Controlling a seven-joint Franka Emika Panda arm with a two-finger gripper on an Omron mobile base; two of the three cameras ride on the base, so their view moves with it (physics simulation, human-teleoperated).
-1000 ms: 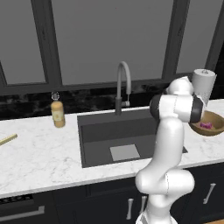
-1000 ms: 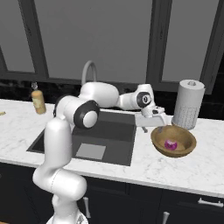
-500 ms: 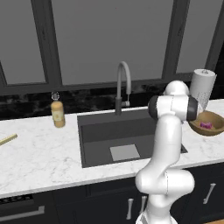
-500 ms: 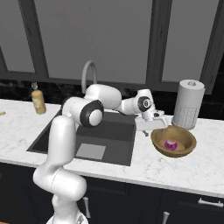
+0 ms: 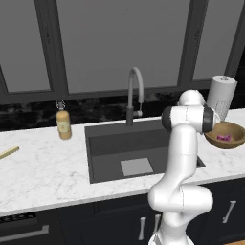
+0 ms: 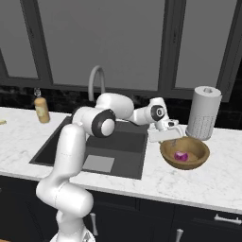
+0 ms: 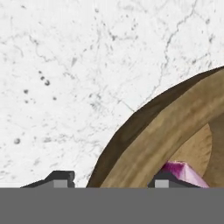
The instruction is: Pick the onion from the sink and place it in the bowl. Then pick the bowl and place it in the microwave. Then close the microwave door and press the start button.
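A: Where is the gripper (image 6: 166, 136)?
B: At the far-left rim of the bowl (image 6: 185, 153), low over the worktop (image 6: 160, 182). In the hand view one finger tip (image 7: 59, 179) stands outside the bowl's wall on the marble, the other sits inside, so the jaws straddle the rim.

A: Clamped on it?
B: I cannot tell. The jaws stand partly apart with the wooden wall between them, but whether the pads press the wood does not show.

A: And the onion (image 6: 180, 155)?
B: One onion, purple-magenta, lying in the bowl. In the hand view it sits just beside the inner finger tip, deeper in the bowl.

A: Count the rest.
B: One bowl, standing on the worktop to the right of the sink (image 6: 94, 148). One sink, dark, with a lighter square on its floor. One curved faucet (image 6: 96, 80) behind the basin. One paper towel roll (image 6: 204, 112), upright, just behind the bowl. One amber bottle (image 6: 41, 108) on the worktop, well to the left of the sink.
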